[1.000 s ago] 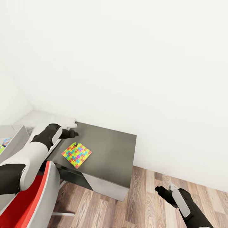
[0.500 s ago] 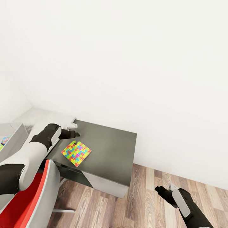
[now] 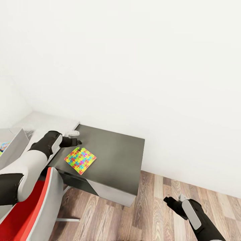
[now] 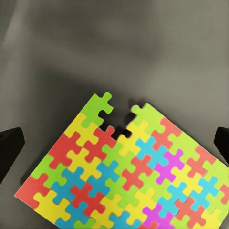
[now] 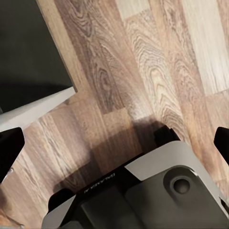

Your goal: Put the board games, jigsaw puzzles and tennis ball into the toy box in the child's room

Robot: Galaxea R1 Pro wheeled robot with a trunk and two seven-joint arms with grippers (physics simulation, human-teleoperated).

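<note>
One jigsaw puzzle (image 3: 80,160), a flat square of bright interlocking pieces, lies on the dark grey side desk of the table (image 3: 117,157). My left gripper (image 3: 76,138) hovers open just above the puzzle's far corner. In the left wrist view the puzzle (image 4: 129,171) lies below and between the two spread fingertips (image 4: 9,148). The light grey toy box (image 3: 11,147) shows at the left edge with something colourful inside. My right gripper (image 3: 174,199) hangs open low over the wood floor, holding nothing. In the right wrist view its fingertips (image 5: 9,145) are spread wide.
A red and white chair (image 3: 33,204) stands close to the desk's near left side, under my left arm. A white wall runs behind the desk. Wood-plank floor (image 3: 150,214) lies to the right. The right wrist view shows the desk's corner (image 5: 28,52) and my own base (image 5: 143,191).
The head view has shifted a little, so the toy box sits further left. My left gripper has edged slightly closer to the puzzle's far corner. The right arm has not moved.
</note>
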